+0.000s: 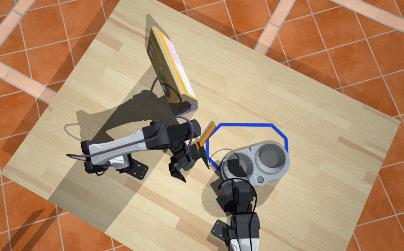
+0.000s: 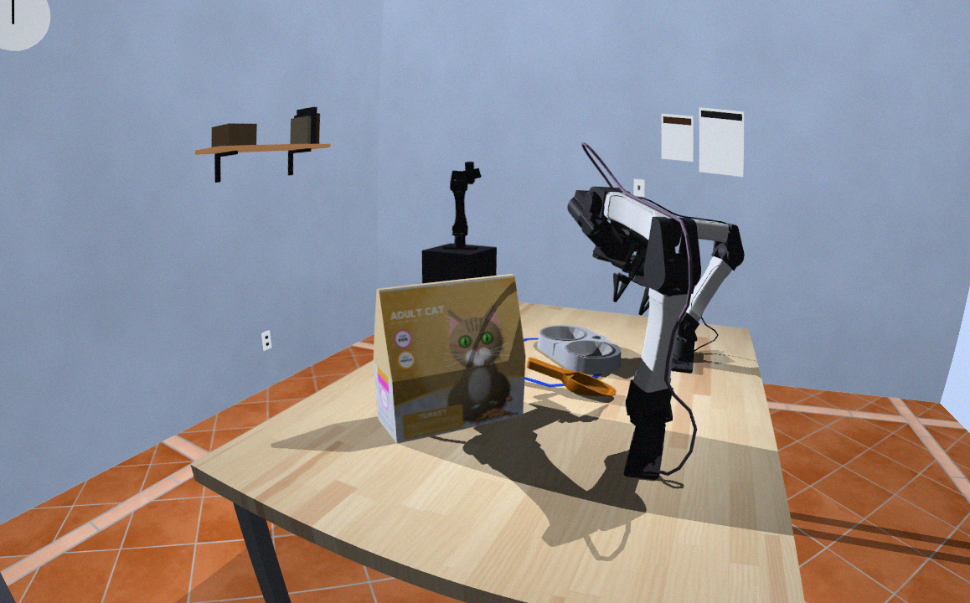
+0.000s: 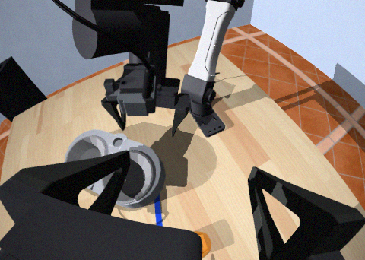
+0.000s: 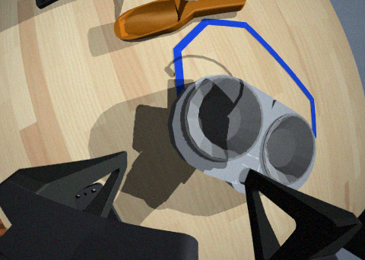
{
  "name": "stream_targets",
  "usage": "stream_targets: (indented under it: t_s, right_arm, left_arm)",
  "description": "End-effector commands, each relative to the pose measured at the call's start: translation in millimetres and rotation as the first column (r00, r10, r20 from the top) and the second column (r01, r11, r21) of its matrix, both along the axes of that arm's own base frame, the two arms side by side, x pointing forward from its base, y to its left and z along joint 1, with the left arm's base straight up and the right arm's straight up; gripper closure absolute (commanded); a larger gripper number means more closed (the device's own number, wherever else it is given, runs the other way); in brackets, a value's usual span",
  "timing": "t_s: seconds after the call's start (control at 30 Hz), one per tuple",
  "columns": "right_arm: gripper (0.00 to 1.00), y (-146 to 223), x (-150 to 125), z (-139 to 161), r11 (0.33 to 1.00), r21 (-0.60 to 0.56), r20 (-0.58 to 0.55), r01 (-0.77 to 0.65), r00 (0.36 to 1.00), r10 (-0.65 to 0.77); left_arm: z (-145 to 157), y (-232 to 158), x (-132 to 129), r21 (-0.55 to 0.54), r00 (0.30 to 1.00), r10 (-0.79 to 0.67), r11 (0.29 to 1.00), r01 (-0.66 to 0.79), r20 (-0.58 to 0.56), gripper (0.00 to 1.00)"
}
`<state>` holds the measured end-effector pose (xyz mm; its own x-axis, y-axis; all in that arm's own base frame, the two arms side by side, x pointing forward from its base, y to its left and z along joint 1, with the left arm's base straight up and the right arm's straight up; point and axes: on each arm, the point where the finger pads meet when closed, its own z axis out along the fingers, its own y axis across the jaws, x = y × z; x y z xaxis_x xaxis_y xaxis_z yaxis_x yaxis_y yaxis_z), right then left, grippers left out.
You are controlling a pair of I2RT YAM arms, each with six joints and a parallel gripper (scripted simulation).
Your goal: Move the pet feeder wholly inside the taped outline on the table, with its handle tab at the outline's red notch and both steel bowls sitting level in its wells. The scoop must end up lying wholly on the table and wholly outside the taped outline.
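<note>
Top view: feeder (image 1: pixel 253 152) (image 2: pixel 578 351) (image 3: pixel 157 159) (image 4: pixel 243 165) carries both bowls (image 1: pixel 270 158) (image 2: pixel 590 351) (image 3: pixel 89 151) (image 4: pixel 289 150); left gripper (image 1: pixel 197 174) (image 3: pixel 190 161) and right gripper (image 4: pixel 187 169) wide.

- Table (image 1: pixel 291 93) (image 2: pixel 428 495) (image 3: pixel 236 138) (image 4: pixel 76 74): pale wood look, strip grain, smooth, mostly matt.
- Pet feeder (image 1: pixel 255 156) (image 2: pixel 577 359) (image 3: pixel 146 153) (image 4: pixel 236 169): grey body, smooth, plastic-looking.
- Bowls in it: grey, metal-looking, faceted shading on the inner walls, soft sheen.
- Scoop (image 1: pixel 208 134) (image 2: pixel 567 377) (image 3: pixel 205 244) (image 4: pixel 152 20): orange, smooth, looks like plastic; slight gloss inside the scoop.
- Outline (image 1: pixel 247 124) (image 2: pixel 544 383) (image 3: pixel 158 210) (image 4: pixel 279 58): flat blue tape, even colour.
- Cat food pack (image 1: pixel 169 68) (image 2: pixel 447 359): printed, paper or card look, crisp folds.
- Left gripper (image 1: pixel 194 174) (image 2: pixel 632 294) (image 3: pixel 190 161) and right gripper (image 3: pixel 147 131) (image 4: pixel 187 169): black, matt; plastic or metal, can't tell.
- Floor (image 1: pixel 347 62) (image 2: pixel 870 457) (image 3: pixel 262 74): terracotta-look tile, mottled, pale grout.
</note>
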<state>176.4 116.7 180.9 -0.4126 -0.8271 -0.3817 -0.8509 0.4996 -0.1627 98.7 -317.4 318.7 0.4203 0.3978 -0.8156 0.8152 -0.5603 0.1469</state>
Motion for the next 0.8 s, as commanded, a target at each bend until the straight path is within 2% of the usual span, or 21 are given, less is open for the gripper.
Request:
stream_targets:
  t_s: [0.0,0.2,0.37,0.5,0.57,0.67,0.77]
  right_arm:
    - [0.00,8,15,9,0.987,0.064,0.103,0.149,0.983,-0.155]
    - [0.00,21,-2,42,0.932,0.313,0.196,0.185,0.947,-0.254]
    - [0.00,25,-12,61,0.864,0.464,0.202,0.195,0.927,-0.317]
    - [0.00,26,-20,74,0.798,0.570,0.185,0.196,0.916,-0.357]
    - [0.00,26,-20,74,0.798,0.570,0.185,0.196,0.916,-0.357]
    - [0.00,27,-27,84,0.741,0.642,0.164,0.194,0.910,-0.380]
    - [0.00,26,-32,89,0.708,0.682,0.152,0.183,0.911,-0.383]
  left_arm:
    - [-6,-4,21,0.004,0.985,0.165,0.986,-0.166,0.044,0.00]
    - [-57,17,65,0.170,0.874,0.485,0.860,-0.482,0.021,0.00]
    - [-96,30,95,0.292,0.738,0.673,0.699,-0.652,0.038,0.00]
    - [-129,40,119,0.384,0.601,0.796,0.534,-0.753,0.074,0.00]
    - [-129,40,119,0.384,0.601,0.796,0.534,-0.753,0.074,0.00]
    - [-152,49,137,0.440,0.476,0.872,0.385,-0.811,0.115,0.00]
    - [-165,54,152,0.471,0.385,0.911,0.278,-0.837,0.145,0.00]
